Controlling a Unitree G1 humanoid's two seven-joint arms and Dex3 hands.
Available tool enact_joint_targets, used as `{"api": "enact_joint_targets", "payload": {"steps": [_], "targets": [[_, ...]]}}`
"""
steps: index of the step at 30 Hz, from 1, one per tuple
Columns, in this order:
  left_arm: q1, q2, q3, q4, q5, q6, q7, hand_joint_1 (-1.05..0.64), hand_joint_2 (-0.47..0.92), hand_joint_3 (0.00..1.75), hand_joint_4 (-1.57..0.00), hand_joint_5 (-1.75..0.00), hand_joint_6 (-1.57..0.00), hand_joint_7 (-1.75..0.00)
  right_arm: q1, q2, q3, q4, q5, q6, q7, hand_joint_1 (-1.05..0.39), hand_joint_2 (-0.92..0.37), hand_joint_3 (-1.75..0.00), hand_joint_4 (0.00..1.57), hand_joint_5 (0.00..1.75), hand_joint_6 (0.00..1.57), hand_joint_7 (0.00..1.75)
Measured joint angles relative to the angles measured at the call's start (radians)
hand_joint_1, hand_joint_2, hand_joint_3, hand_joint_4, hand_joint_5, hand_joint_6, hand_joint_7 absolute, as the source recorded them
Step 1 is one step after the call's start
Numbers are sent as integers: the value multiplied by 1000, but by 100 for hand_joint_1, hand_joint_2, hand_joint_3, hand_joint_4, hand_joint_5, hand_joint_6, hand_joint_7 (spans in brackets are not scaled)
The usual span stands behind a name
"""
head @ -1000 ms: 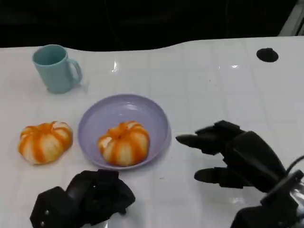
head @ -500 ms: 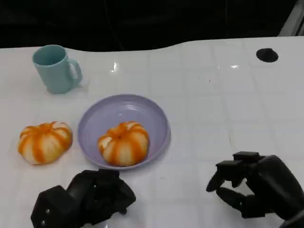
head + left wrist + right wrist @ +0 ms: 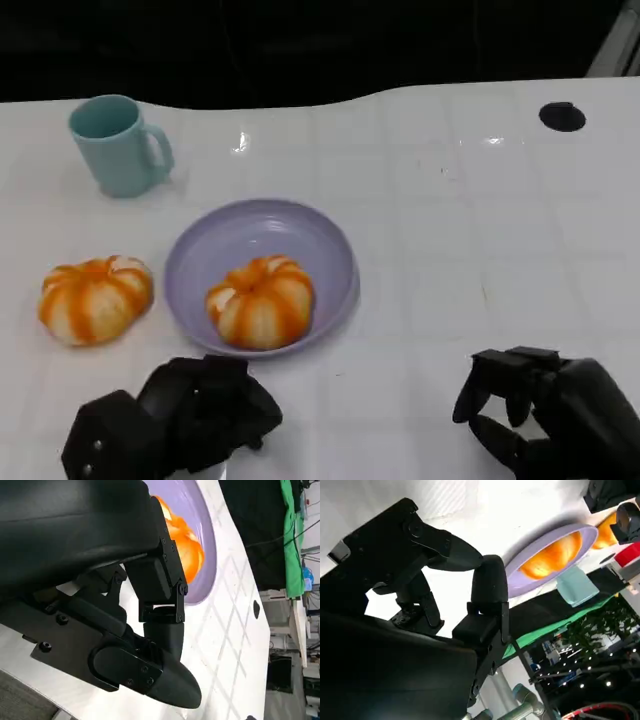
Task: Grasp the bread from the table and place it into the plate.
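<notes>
One orange-and-white striped bread (image 3: pixel 260 300) lies inside the lilac plate (image 3: pixel 335 250), toward its near side. A second, similar bread (image 3: pixel 95 298) sits on the white table to the left of the plate. My left hand (image 3: pixel 190 412) rests near the front edge below the plate, its fingers curled in on nothing. Near the front right, my right hand (image 3: pixel 545 408) is well clear of the plate, fingers bent inward and holding nothing. The left wrist view shows the plated bread (image 3: pixel 189 547) past my left hand's fingers (image 3: pixel 160 625). In the right wrist view the plate (image 3: pixel 547 542) and its bread (image 3: pixel 554 555) lie beyond the right hand.
A light blue mug (image 3: pixel 118 143) stands at the back left, handle to the right. A black round mark (image 3: pixel 562 115) is on the table at the back right. The table's far edge meets a dark background.
My right hand has drawn back from beside the plate toward the front right edge, and its spread fingers have curled in. The left hand, both breads and the plate have stayed put.
</notes>
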Motion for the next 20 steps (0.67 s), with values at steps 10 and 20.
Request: {"api": "enact_joint_targets", "payload": {"steps": [10,20], "targets": [[-2,13,8,15,-6,-7,-4,-104,86,0,-87,-154,-127,-79,-25,26,9,43,-34,-10,-53,-22,-42,-114,76,175,62,154],[-2,13,9,17,-8,-8,-4,-104,86,0,-87,-155,-128,-79,-29,27,9,52,-34,-13,-53,-21,-42,-111,76,175,65,149]]}}
